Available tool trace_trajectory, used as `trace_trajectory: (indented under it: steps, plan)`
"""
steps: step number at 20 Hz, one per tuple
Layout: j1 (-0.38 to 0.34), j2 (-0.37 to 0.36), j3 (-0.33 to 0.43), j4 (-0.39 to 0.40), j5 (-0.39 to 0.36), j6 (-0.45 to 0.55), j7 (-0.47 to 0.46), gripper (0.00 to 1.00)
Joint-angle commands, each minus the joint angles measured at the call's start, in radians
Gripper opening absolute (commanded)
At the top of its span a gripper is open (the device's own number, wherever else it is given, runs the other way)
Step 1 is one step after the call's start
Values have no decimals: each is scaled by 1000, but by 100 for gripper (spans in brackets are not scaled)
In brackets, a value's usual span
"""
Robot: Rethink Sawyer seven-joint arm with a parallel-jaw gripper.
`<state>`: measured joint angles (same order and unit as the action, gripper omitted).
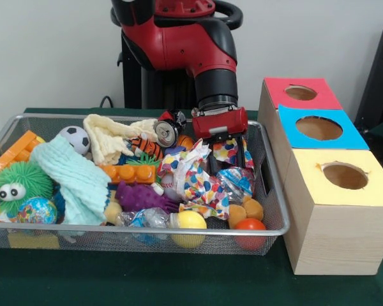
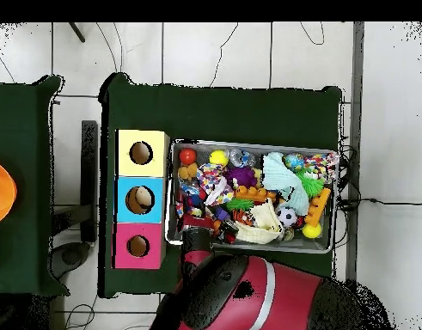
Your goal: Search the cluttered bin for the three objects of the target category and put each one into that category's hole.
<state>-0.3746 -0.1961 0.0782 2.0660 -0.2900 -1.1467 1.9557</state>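
Red gripper [image 1: 225, 148] down in wire bin [image 1: 273, 191] among crinkly wrappers [image 1: 195, 175]

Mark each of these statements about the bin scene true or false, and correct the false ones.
1. Three boxes stand beside the bin, each with a round hole on top. True: the red box, blue box and yellow box sit in a row next to the bin.
2. The gripper is over the yellow box. False: the gripper is down inside the bin, at its far side.
3. A soccer ball lies in the bin. True: the soccer ball lies near the back rim.
4. The green fuzzy toy has eyes. True: the green toy shows two.
5. The bin is solid plastic. False: it is wire mesh.
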Motion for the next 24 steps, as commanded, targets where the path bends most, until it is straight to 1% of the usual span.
trace_trajectory:
  steps: [1,8,12,14,16,24]
  plan:
    - [-5,51,87,-56,8,-76,262,100]
    - [10,60,86,-28,26,-136,258,100]
    - [46,47,50,-6,58,-104,207,100]
    - [65,39,38,16,94,-112,196,100]
    - [79,10,32,47,128,-96,195,100]
    - [87,-118,27,151,140,-32,218,100]
